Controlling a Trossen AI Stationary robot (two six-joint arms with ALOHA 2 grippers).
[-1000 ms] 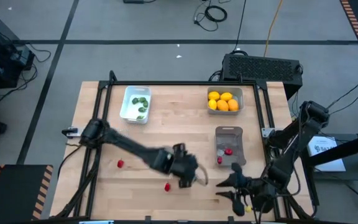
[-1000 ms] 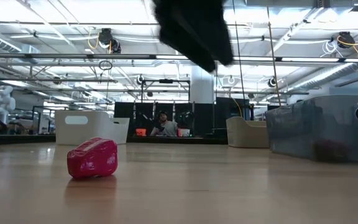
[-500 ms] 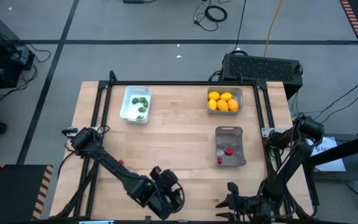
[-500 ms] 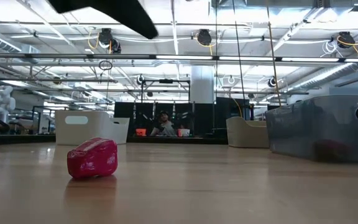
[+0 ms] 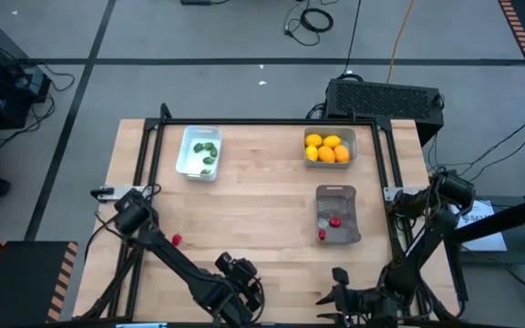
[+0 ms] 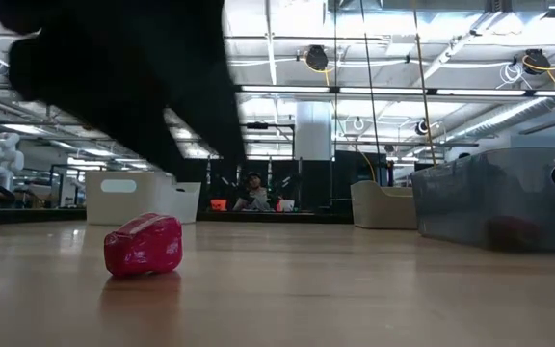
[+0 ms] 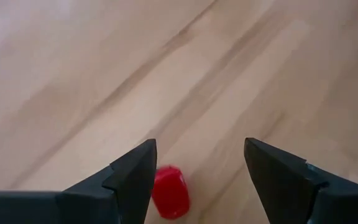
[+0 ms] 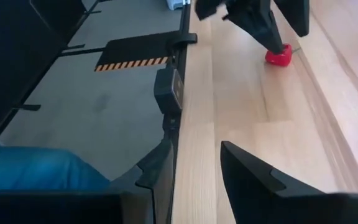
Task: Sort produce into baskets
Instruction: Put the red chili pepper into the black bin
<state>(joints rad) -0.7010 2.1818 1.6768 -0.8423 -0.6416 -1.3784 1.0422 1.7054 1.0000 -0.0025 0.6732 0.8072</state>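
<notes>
A red berry piece (image 7: 169, 191) lies on the wood near the table's front edge. My left gripper (image 7: 197, 146) hangs open over it, slanting down, and the berry shows just inside one fingertip. The low view shows the berry (image 6: 143, 245) with a gap below the dark arm (image 6: 114, 87). A second red berry (image 5: 177, 240) lies farther left. The white basket (image 5: 186, 155) holds green pieces, the pale grey one (image 5: 329, 162) holds lemons, and the darker grey one (image 5: 337, 196) holds red berries. My right gripper (image 8: 197, 149) waits open at the front edge, holding nothing.
A black frame rail (image 5: 144, 182) runs along the table's left, far and right sides. The front edge (image 8: 185, 155) drops off to the floor right under my right gripper. Bare wood lies between the baskets and the front edge.
My left gripper has swung from the middle of the table's near half toward the near and left edges, has come down and has rolled about its pointing line; it now stands over the berry. My right gripper sank toward the near edge, then kept still.
</notes>
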